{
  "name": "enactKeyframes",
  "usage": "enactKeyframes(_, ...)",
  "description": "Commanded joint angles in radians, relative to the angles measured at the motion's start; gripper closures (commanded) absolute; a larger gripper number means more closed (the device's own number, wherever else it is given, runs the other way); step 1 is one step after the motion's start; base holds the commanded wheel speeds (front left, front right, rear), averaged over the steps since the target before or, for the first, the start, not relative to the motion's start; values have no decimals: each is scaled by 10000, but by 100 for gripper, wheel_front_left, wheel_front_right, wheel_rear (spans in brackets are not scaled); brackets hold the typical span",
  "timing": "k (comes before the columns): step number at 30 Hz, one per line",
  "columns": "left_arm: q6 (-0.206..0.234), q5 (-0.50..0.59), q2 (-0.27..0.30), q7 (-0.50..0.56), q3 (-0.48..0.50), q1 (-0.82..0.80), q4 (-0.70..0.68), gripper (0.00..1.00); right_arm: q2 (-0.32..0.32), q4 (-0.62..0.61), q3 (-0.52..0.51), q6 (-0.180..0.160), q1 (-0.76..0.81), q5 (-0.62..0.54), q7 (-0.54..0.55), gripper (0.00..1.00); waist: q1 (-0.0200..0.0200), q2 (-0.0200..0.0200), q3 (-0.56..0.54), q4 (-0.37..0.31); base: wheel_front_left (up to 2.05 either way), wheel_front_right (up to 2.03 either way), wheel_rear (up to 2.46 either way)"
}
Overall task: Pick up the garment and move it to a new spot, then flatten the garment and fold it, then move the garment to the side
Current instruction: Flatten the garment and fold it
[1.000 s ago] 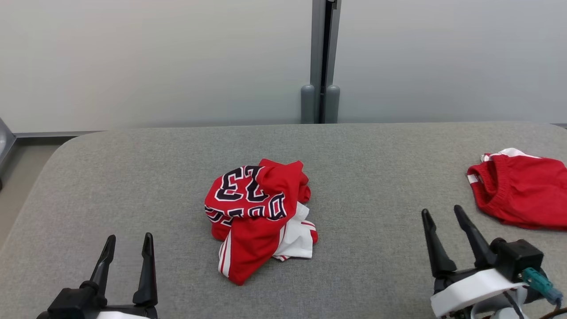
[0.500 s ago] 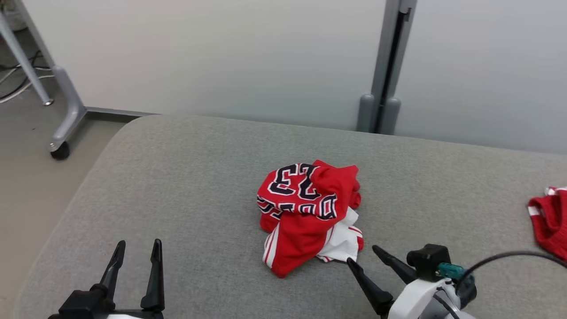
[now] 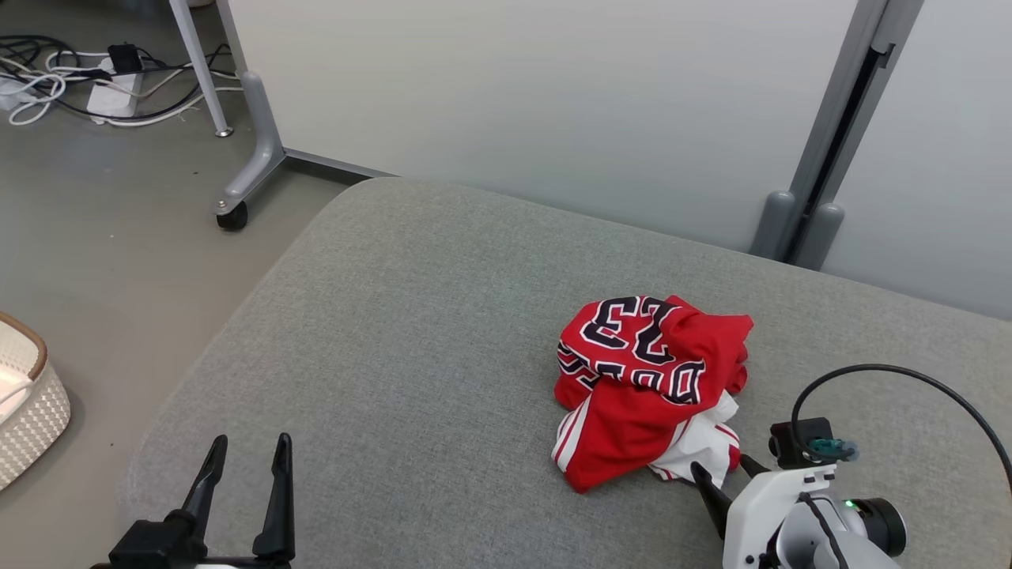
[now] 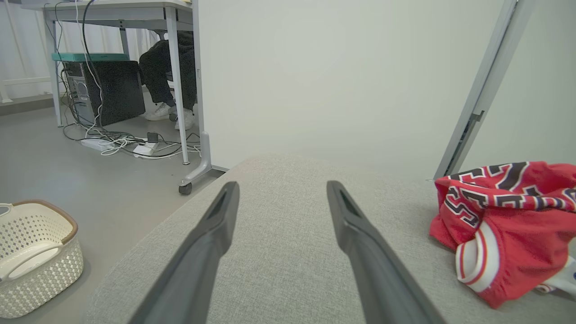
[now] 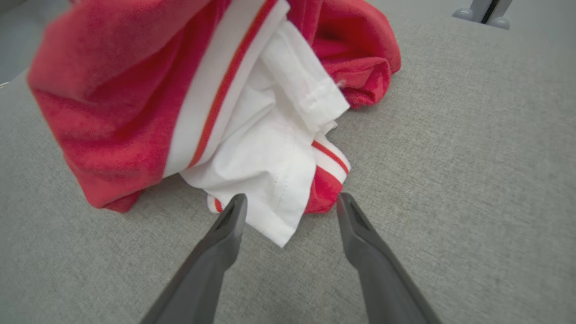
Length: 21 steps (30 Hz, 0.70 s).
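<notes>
While the head camera turns to my left and the whole picture slides with it, my right gripper (image 5: 291, 200) comes in from the right and now stands at the near edge of the garment (image 3: 644, 387). Its fingers are spread wide. The white sleeve hem (image 5: 274, 211) lies just in front of the tips and partly between them, flat on the pad (image 3: 411, 332) and not pinched. My left gripper (image 3: 251, 439) keeps its place low at my left. It is also spread wide, holds nothing, and is well apart from the cloth.

The garment itself has not moved. It is the same crumpled heap, red with the black number on top and the white sleeve toward me. It only sits more to the right in the head view because the camera turned.

For the task, I judge the reach for the first pick is almost finished. What remains is to go a little forward and down, then close. The hem is a thin layer, so I fear the tips may slide over it.

Farther off, the turn brings into view a basket (image 3: 28, 411) on the floor and cables (image 3: 47, 79).
</notes>
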Motion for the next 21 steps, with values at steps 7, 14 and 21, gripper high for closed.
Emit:
enactKeyframes(7,31,-65,84,-37,12,-115,32,0,273,513,-301,-1,-207,-150,-26,25,0,0,109,157,0,0,0)
enactKeyframes(14,53,-104,91,-39,38,-185,-6,0,332,601,-453,-1,-361,-179,-471,100,0,0,231,-1,0,0,0)
enactKeyframes(21,70,-139,75,-42,111,-74,29,0,54,-40,-583,-1,-481,-54,-1232,100,0,0,97,-614,0,0,0)
